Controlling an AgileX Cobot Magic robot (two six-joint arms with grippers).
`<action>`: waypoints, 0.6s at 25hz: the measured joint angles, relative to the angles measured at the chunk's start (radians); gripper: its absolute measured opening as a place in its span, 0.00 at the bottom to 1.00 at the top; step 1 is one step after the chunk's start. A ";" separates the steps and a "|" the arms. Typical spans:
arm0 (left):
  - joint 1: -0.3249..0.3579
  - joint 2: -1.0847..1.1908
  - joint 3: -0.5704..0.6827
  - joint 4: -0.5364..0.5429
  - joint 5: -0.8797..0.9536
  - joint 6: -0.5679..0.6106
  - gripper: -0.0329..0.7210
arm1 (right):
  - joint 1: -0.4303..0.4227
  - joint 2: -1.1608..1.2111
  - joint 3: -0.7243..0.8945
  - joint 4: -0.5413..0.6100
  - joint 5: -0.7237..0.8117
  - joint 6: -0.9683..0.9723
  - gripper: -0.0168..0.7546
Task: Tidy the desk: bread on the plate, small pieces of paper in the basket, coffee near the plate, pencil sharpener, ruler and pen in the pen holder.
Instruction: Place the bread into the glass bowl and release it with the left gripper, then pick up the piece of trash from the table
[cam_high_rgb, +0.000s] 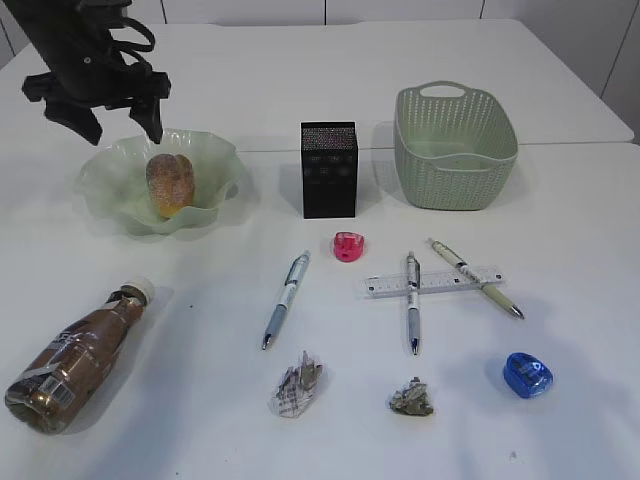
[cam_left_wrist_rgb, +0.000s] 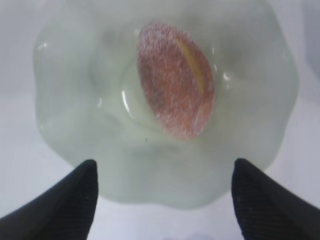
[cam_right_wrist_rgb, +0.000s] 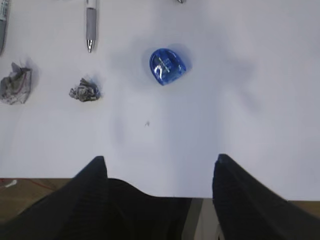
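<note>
Exterior view shows the desk (cam_high_rgb: 300, 70) scattered with loose things: a red pencil sharpener (cam_high_rgb: 348, 246) just at 6 o'clock from the pen holder (cam_high_rgb: 329, 170), a blue-grey pen (cam_high_rgb: 286, 298) at 7 o'clock from it, and at 5 o'clock the ruler (cam_high_rgb: 385, 285) with a second pen (cam_high_rgb: 412, 302) laid across it and a cream pen (cam_high_rgb: 474, 277) crossing its right end. Nearer the front edge lie two crumpled paper pieces, one whitish (cam_high_rgb: 296, 385) and one greyish (cam_high_rgb: 411, 397), with a blue pencil sharpener (cam_high_rgb: 527, 374) at 3 o'clock from them. The coffee (cam_high_rgb: 75, 357) lies on its side at 7 o'clock from the plate (cam_high_rgb: 115, 185), well apart from it. Nothing stands between the pen holder and the basket (cam_high_rgb: 455, 147) (its visible inside holds nothing). The bread (cam_high_rgb: 168, 183) sits in the plate. The left gripper (cam_high_rgb: 122, 128) hangs above the plate's near rim with its jaws spread wide, holding nothing. In the right wrist view the right gripper (cam_right_wrist_rgb: 160, 172) sits over the desk's near edge, fingers parted and empty, the blue sharpener at 12 o'clock from it.
</note>
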 joint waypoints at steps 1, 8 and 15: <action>0.000 -0.014 0.000 0.000 0.037 0.007 0.82 | 0.000 0.000 0.000 0.003 0.008 -0.004 0.69; 0.000 -0.121 0.000 -0.040 0.160 0.059 0.81 | 0.000 0.000 0.000 0.064 0.060 -0.066 0.69; 0.000 -0.260 0.000 -0.102 0.170 0.079 0.81 | 0.000 0.000 0.000 0.149 0.060 -0.104 0.69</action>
